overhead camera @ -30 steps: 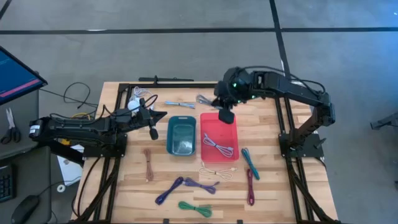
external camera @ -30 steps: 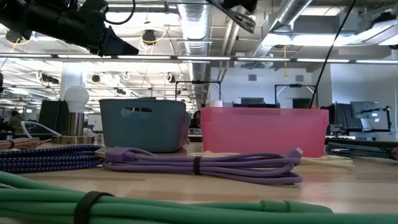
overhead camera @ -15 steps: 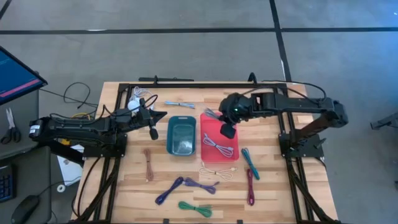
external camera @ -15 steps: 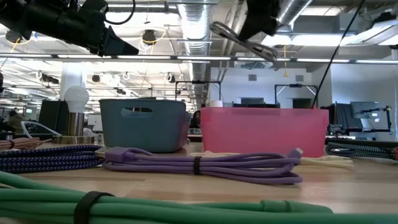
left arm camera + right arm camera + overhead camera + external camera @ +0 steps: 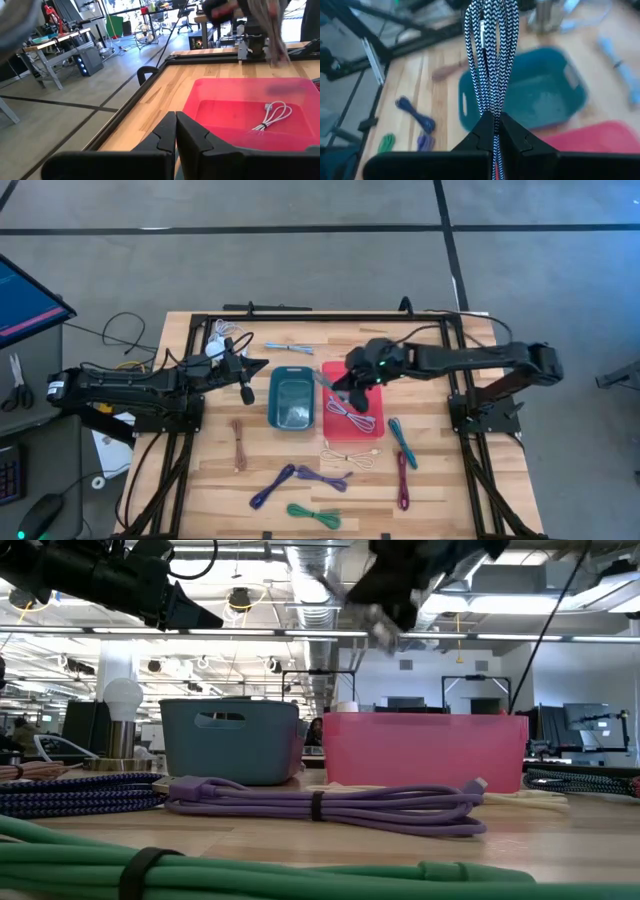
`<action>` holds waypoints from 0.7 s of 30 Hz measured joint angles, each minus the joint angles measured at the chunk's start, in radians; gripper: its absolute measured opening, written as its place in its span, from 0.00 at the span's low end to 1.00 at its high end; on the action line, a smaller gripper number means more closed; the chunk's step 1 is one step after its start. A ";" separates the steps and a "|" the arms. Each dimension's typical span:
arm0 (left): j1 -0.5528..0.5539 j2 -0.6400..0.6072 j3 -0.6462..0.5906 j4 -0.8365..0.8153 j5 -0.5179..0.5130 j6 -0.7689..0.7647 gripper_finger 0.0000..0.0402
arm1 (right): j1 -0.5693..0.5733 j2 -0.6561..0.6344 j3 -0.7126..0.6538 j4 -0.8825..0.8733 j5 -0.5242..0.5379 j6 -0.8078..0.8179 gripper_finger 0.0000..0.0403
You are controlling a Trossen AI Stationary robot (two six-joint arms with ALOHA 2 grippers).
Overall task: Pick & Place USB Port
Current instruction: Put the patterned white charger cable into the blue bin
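Observation:
My right gripper (image 5: 340, 386) hangs over the far left part of the red bin (image 5: 372, 426), next to the teal bin (image 5: 292, 402), shut on a black-and-white braided cable bundle (image 5: 490, 50). In the low view it shows blurred (image 5: 388, 602) high above the red bin (image 5: 425, 750). A white cable (image 5: 351, 413) lies on the red bin's floor. My left gripper (image 5: 247, 378) waits shut and level, left of the teal bin, holding nothing. My right gripper pinches the looped cable bundle near its middle (image 5: 492, 107) between its two fingers. The strands run on past the fingertips, along the line of the fingers. The fingers slant downward toward the table's left. The bundle is lifted clear above the bins.
Loose cable bundles lie on the near half of the table: purple (image 5: 300, 477), green (image 5: 313, 513), teal (image 5: 403, 442), dark red (image 5: 403, 480), brown (image 5: 238, 442), white (image 5: 350, 457). More cables (image 5: 290, 347) lie at the far edge. Black frame rails border the table.
My right gripper has come down and toward the near edge, from over the red bin's far rim to over its far left part. It has tipped downward and rolled, staying shut on the braided cable, which has travelled with it.

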 joint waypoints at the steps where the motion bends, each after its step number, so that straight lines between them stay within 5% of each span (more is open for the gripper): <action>1: 0.000 0.000 0.000 0.000 0.000 0.000 0.03 | 0.000 0.034 0.000 0.028 -0.005 0.001 0.00; 11: 0.000 0.000 0.000 0.000 0.000 0.000 0.03 | -0.025 0.293 0.002 0.497 -0.165 0.090 0.00; 21: 0.000 0.000 0.000 0.000 0.000 0.000 0.03 | -0.044 0.439 0.087 0.488 -0.115 0.144 0.00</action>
